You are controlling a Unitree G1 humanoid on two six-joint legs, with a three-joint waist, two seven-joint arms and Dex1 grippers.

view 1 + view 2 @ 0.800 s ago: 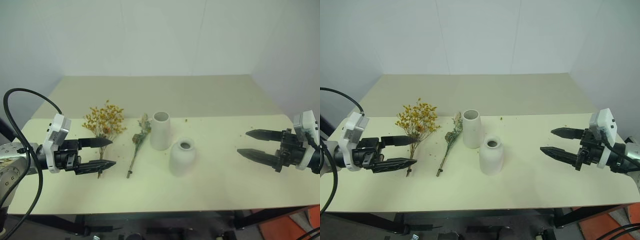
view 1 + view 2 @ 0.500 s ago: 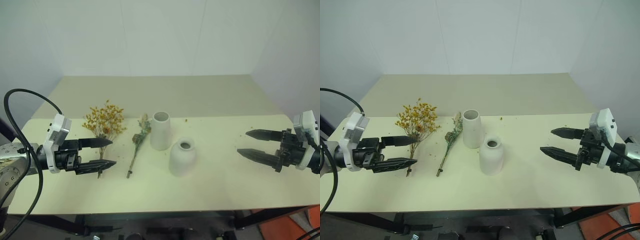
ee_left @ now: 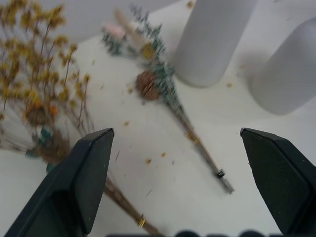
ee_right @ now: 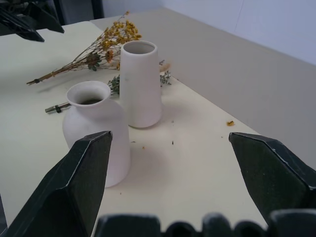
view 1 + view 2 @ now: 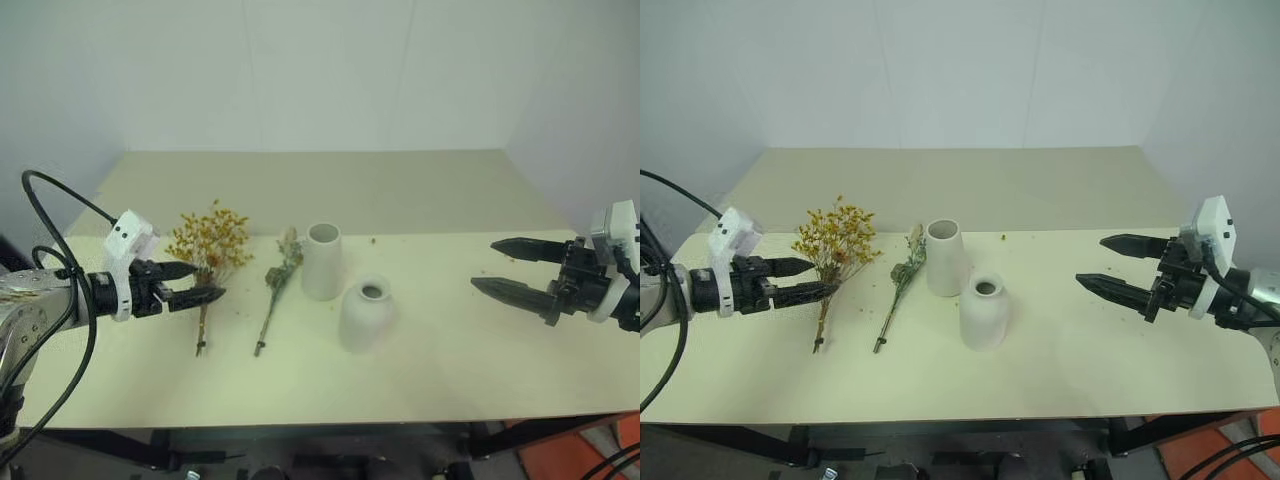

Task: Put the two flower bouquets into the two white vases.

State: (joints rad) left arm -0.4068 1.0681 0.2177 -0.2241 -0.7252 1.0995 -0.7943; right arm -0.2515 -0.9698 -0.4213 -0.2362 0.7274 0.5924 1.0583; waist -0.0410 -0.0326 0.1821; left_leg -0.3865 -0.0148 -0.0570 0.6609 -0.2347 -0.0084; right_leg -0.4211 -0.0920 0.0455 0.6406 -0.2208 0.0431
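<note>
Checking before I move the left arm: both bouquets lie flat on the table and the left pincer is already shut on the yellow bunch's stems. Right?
Not quite. The left pincer is open and holds nothing, as the left wrist view shows. The rest holds: the yellow bunch and the grey-green sprig both lie flat on the table.

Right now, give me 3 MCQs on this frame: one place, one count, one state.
1. Where does the yellow-orange bouquet lie?
A. left of the grey-green sprig
B. right of the rounded vase
C. inside the tall vase

2. How many white vases stand on the table?
A. one
B. two
C. three

3. What state is the left gripper in?
A. shut on the sprig
B. open, holding nothing
C. shut on a vase

Key:
1 A, the bushy bunch is nearest the left arm.
2 B, the tall vase and the rounded vase.
3 B, its fingers stand apart by the bouquet's stems.
</note>
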